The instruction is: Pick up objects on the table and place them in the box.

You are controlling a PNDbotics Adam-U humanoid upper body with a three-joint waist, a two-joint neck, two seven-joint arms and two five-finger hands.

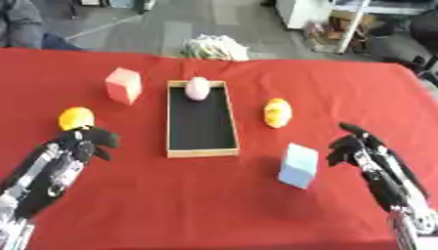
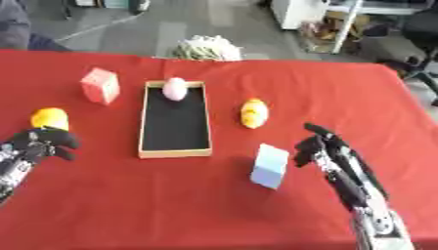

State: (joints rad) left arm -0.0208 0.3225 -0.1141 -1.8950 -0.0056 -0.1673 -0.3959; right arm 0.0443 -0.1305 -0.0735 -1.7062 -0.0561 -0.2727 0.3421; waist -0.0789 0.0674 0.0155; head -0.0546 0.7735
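A pink egg lies inside the box. Right of the box, the right hand nears the blue block, fingers loosely curled, empty; the left hand likewise beside the orange ball.

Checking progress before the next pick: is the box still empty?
No, a pale pink egg-shaped object already lies at the far end of the box.

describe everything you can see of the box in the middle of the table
The box is a shallow, open rectangular tray with a light wood-coloured rim and a black floor. It lies flat on the red tablecloth, long side running away from the robot. One thing is inside: a pale pink egg-shaped object at the far end, against the far wall. The rest of the floor is bare. Neither hand touches it.
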